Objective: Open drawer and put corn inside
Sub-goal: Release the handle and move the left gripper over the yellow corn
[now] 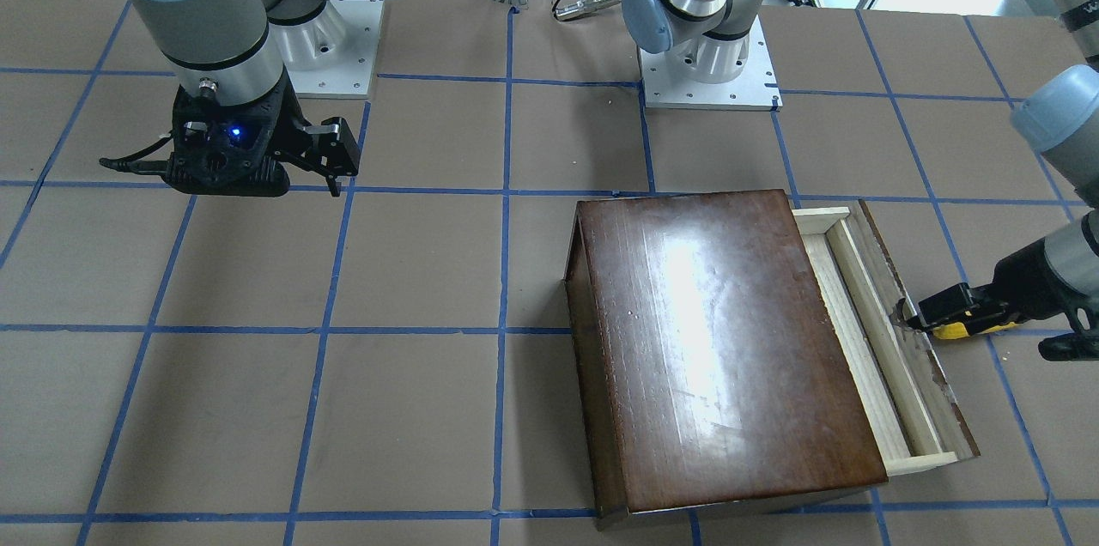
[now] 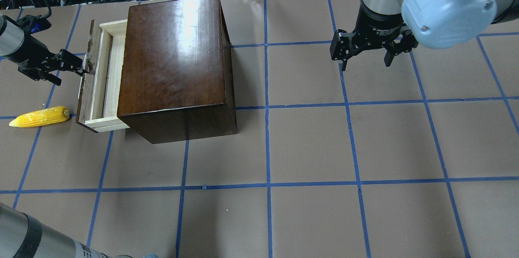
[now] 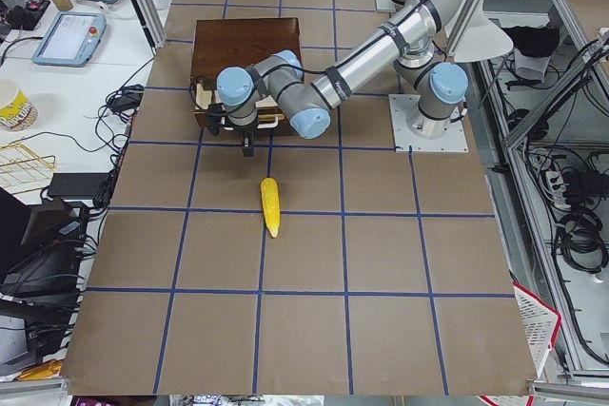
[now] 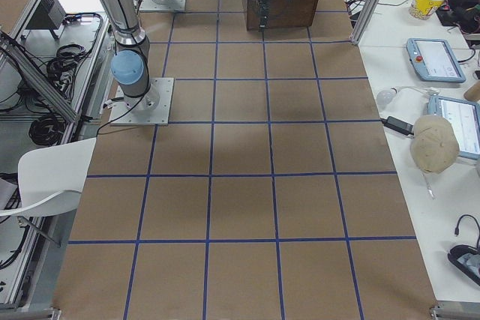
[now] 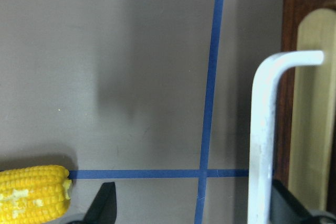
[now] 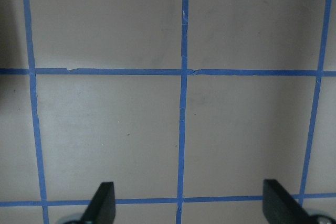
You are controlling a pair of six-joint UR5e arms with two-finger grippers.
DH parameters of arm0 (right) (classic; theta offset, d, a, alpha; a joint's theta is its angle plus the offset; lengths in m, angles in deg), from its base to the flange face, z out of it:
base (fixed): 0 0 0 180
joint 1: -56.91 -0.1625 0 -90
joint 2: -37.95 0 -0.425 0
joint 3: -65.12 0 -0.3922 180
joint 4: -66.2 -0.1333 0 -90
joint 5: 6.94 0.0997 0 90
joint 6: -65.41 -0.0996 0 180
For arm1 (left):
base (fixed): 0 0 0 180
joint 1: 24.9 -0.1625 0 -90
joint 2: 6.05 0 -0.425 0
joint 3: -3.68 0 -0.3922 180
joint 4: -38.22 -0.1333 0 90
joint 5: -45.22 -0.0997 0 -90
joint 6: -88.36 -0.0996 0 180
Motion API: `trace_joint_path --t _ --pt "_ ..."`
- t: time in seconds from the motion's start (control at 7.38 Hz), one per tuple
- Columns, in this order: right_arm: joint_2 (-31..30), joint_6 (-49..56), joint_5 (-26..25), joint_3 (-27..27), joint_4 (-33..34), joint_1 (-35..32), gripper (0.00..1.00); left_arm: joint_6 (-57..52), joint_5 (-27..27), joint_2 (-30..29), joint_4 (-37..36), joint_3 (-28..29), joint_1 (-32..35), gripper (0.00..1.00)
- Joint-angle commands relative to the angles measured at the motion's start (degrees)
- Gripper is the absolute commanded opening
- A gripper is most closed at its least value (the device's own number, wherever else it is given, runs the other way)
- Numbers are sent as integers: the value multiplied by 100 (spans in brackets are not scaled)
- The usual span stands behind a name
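Drawer point(image 2: 97, 87) ajar, corn point(image 2: 39, 117) just outside.

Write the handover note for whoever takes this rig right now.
Left gripper: open at the drawer's handle, which sits between the fingers, close to one, not clamped.
Right gripper: open, empty, hovering over the table away from the box.
Drawer: pulled partway out of the box; the part that shows holds nothing.
Corn: lying on the table just outside the drawer front.
Done: drawer partly open.
Left: pull it further if needed, pick up the corn, put it in the drawer.
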State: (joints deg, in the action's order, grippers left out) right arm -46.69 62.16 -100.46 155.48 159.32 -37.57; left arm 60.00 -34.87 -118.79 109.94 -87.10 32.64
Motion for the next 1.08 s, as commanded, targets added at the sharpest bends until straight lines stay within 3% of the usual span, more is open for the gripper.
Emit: trace_joint_path --t 0.0,0.81,0.95 --pt "0 0 0 0 -4 0 100 -108 -6 -2 18 68 -15 100" --pt "0 0 0 0 5 0 100 -266 -164 208 97 139 -182 100" --pt "0 0 0 0 -4 0 100 -884 -312 270 114 104 -260 100"
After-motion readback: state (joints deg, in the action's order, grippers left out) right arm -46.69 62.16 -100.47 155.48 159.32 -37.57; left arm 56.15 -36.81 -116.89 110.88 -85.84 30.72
